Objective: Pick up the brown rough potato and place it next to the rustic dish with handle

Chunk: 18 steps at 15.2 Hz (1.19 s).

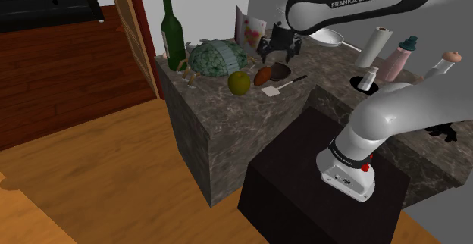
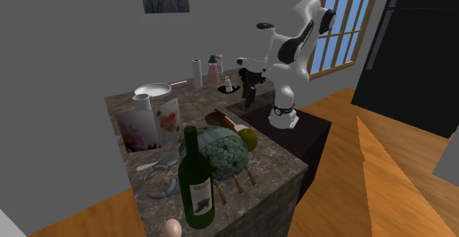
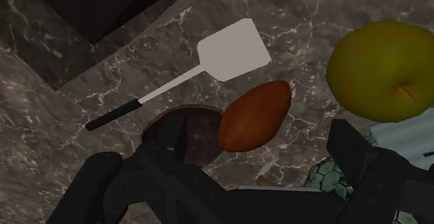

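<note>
The brown potato (image 3: 254,116) lies on the dark marble counter (image 1: 227,121), touching the rim of a small dark brown dish with a handle (image 3: 182,128). In the shoulder view the potato (image 1: 263,75) rests between a green apple (image 1: 239,82) and the dish (image 1: 281,70). My black gripper (image 1: 280,54) hangs open above the two, clear of them. In the wrist view the gripper (image 3: 226,153) has its fingers spread wide, with the potato and dish below and between them and nothing held. Part of the dish is hidden by the hand.
A white spatula (image 3: 212,64) lies just in front of the potato and a green patterned lump (image 1: 216,57) behind the apple. A wine bottle (image 1: 173,34), flowered card (image 1: 251,29), frying pan (image 1: 330,38), paper roll (image 1: 377,45) and small bottles stand around. The stand (image 1: 318,182) is below.
</note>
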Tool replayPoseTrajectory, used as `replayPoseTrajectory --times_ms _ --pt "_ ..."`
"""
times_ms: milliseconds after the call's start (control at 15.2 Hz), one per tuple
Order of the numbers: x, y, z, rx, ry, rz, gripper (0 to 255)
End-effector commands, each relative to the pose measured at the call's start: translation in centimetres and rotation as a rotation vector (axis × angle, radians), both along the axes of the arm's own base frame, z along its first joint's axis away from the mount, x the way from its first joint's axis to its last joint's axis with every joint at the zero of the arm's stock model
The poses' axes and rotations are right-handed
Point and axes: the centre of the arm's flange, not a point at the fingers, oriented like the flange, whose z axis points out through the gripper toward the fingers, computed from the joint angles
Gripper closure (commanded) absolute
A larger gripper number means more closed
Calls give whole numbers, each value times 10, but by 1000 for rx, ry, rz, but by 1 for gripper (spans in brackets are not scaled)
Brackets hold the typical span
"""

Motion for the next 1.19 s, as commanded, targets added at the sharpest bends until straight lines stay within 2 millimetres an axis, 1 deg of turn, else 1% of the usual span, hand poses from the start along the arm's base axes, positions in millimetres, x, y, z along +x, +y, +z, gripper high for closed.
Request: replayPoseTrajectory --times_ms 0,198,462,924,1122 --pt "14 -4 -23 -13 -34 -105 0" --pt "34 -12 -53 -34 -77 -253 0" --pt "60 -28 -91 -61 -132 -443 0" --pt "66 -38 -126 -61 -132 -443 0" --pt "66 -39 -129 -61 -132 -443 0"
